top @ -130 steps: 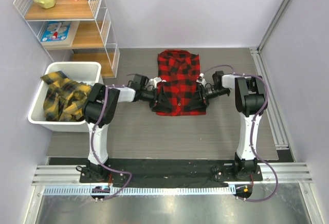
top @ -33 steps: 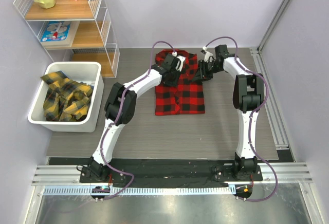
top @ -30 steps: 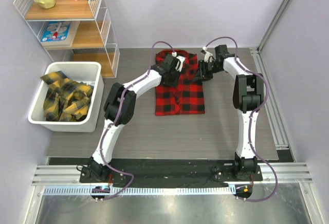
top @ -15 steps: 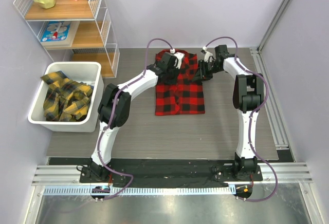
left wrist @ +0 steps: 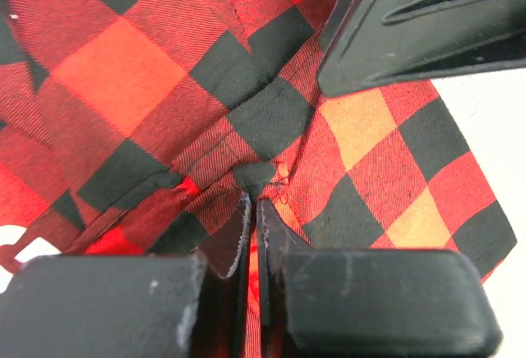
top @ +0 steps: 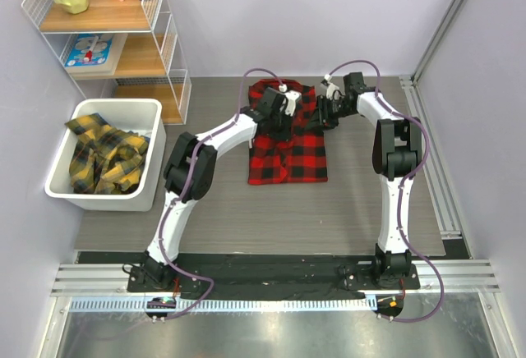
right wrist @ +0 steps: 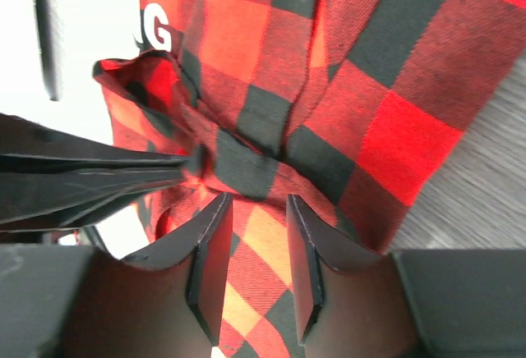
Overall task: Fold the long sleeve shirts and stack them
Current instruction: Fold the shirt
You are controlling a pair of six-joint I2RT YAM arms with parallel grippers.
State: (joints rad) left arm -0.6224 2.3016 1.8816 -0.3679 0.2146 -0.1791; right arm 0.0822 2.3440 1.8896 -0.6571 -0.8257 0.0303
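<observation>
**A:** Cloth sits between the jaws of both your pincers. The red-and-black shirt (top: pixel 288 149) lies folded on the worktop (top: pixel 222 202), upper centre of the top view. Your left pincer (left wrist: pixel 253 210) is closed tight on a thin ridge of it, near the shirt's middle.

**B:** And the right pincer?

**A:** Your right pincer (right wrist: pixel 256 202) stands partly apart, astride a bunched fold at the shirt's upper right edge, by the white lettering (right wrist: pixel 152 29). Whether it truly pinches, I cannot tell.

**B:** So what should be done?

**A:** Firm up your right side before any lift, I'd say. Raise both ends level and together, so the fold underneath doesn't drag open. Let go only once the cloth lies slack. The yellow-and-black shirts (top: pixel 103 157) wait in the white bin (top: pixel 62 185), at the left of the frame.
</observation>
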